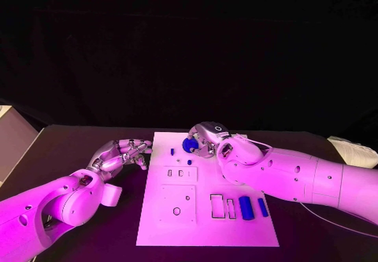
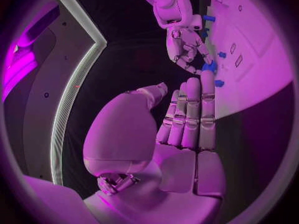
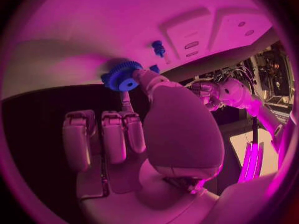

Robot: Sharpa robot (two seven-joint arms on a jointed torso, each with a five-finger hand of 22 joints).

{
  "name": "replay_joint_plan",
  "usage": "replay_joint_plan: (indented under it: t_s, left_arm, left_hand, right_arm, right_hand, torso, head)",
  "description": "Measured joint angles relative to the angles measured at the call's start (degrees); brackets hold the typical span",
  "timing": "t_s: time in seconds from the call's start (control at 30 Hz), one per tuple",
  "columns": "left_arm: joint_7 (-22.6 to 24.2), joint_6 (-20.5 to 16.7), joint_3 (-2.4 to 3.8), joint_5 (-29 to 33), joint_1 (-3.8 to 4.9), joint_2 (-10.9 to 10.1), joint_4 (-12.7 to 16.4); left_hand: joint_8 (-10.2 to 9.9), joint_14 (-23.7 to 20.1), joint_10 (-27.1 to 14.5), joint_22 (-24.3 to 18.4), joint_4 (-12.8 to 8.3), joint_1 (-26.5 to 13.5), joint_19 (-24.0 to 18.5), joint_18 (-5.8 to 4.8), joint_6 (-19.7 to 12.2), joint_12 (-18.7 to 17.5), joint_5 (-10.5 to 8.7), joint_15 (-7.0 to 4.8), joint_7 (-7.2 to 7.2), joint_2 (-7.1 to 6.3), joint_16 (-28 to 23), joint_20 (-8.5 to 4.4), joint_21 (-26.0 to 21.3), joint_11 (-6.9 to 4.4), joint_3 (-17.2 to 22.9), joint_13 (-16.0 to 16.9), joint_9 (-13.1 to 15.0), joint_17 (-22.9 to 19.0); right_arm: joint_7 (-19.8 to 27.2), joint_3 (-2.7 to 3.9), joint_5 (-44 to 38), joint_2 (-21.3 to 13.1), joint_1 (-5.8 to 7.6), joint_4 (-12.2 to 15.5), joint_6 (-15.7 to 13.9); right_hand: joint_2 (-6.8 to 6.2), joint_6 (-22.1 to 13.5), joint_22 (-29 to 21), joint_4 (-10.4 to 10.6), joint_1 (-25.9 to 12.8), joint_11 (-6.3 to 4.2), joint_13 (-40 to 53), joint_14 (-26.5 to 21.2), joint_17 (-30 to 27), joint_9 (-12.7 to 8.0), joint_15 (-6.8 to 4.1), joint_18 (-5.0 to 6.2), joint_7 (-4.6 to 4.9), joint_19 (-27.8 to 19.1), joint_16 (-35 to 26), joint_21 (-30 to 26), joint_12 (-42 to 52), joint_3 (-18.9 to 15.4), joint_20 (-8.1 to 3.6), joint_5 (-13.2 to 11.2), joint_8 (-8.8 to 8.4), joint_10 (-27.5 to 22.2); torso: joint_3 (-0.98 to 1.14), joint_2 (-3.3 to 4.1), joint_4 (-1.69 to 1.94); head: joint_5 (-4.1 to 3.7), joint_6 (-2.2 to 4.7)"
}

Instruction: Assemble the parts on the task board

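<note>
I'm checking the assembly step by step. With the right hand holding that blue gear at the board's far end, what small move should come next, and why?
Probably lower the blue gear onto the task board. The right hand pinches it at the board's far edge, seemingly just above the surface; the left hand waits beside the board, holding nothing.

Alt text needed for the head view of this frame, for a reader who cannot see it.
The right robot hand holds a blue gear at the far edge of the white task board. The left robot hand hovers beside the board's left edge, holding nothing. Two blue bars lie on the board's near right part.
</note>
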Motion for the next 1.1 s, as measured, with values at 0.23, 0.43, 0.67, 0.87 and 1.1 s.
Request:
replay_joint_plan:
  t_s: [0.23, 0.43, 0.67, 0.87, 1.1]
  left_arm:
    - [0.0, 0.0, 0.0, 0.0, 0.0, 0.0, 0.0]
    - [0.0, 0.0, 0.0, 0.0, 0.0, 0.0, 0.0]
    - [0.0, 0.0, 0.0, 0.0, 0.0, 0.0, 0.0]
    - [0.0, 0.0, 0.0, 0.0, 0.0, 0.0, 0.0]
    - [-0.1, 0.0, 0.0, 0.0, 0.0, 0.1, -0.1]
  left_hand:
    - [0.0, 0.0, 0.0, 0.0, 0.0, 0.0, 0.0, 0.0, 0.0, 0.0, 0.0, 0.0, 0.0, 0.0, 0.0, 0.0, 0.0, 0.0, 0.0, 0.0, 0.0, 0.0]
    - [0.0, 0.0, 0.0, 0.0, 0.0, 0.0, 0.0, 0.0, 0.0, 0.0, 0.0, 0.0, 0.0, 0.0, 0.0, 0.0, 0.0, 0.0, 0.0, 0.0, 0.0, 0.0]
    - [0.0, 0.0, 0.0, 0.0, 0.0, 0.0, 0.0, 0.0, 0.0, 0.0, 0.0, 0.0, 0.0, 0.0, 0.0, 0.0, 0.0, 0.0, 0.0, 0.0, 0.0, 0.0]
    - [0.0, 0.0, 0.0, 0.0, 0.0, 0.0, 0.0, 0.0, 0.0, 0.0, 0.0, 0.0, 0.0, 0.0, 0.1, -0.02, 0.0, 0.02, 0.0, 0.0, 0.0, 0.0]
    - [-0.2, 0.0, -0.2, 0.2, 0.0, 0.0, -0.2, 0.0, 0.0, 0.0, 0.0, 0.0, 0.0, 0.0, 0.2, -0.21, 0.2, 0.21, 0.0, 0.0, 0.1, 0.1]
  right_arm:
    - [0.1, 0.02, 0.0, 0.1, 0.03, -0.3, 0.5]
    - [0.1, 0.01, 0.1, 0.6, -0.12, -0.8, 0.6]
    - [0.1, -0.04, 0.1, 1.3, -0.25, -1.5, 0.6]
    - [0.2, -0.04, 0.4, 1.5, -0.24, -1.9, 0.6]
    - [0.6, -0.02, 1.2, 1.6, -0.21, -2.1, 0.8]
  right_hand:
    - [-0.23, 0.0, 0.0, 0.0, -0.2, 0.0, 0.0, 0.0, 0.0, 0.0, 0.0, 0.0, 0.01, 0.0, 0.0, 0.0, 0.0, 0.0, 0.0, -0.3, -0.06, 0.0]
    - [-0.45, -0.1, 0.0, 0.2, -0.4, 0.0, 0.0, 0.0, 0.0, 0.0, 0.0, 0.0, 0.06, 0.0, 0.0, 0.0, 0.0, 0.1, 0.0, -0.3, -0.34, 0.0]
    - [-0.67, -1.9, 0.0, 0.0, -1.4, 0.0, 0.0, 0.0, 0.0, -0.3, 0.0, 0.0, 0.67, 0.0, 0.0, 0.0, 0.0, 0.5, 0.0, -1.7, -1.47, 0.0]
    - [-0.34, -2.9, 0.0, 1.2, -4.2, 0.43, 0.0, 0.0, 0.0, -0.8, 0.0, 0.0, 1.01, 0.0, 0.0, 0.0, -0.4, -0.4, 0.0, -3.4, -2.66, 0.0]
    - [1.06, -2.9, 0.0, 4.3, -7.4, 0.43, 0.0, -0.2, 0.0, -0.9, 0.21, 0.0, 1.02, 0.0, 0.0, 0.0, -0.4, -3.0, 0.42, -3.8, -2.95, 0.0]
  torso:
    - [0.03, -0.01, -0.12]
    - [0.05, -0.03, -0.18]
    - [0.03, -0.05, -0.08]
    - [-0.02, -0.05, -0.09]
    - [-0.08, -0.05, -0.12]
  head:
    - [0.24, -0.21]
    - [0.3, -0.26]
    - [0.19, -0.25]
    - [0.23, -0.36]
    - [0.2, -0.51]
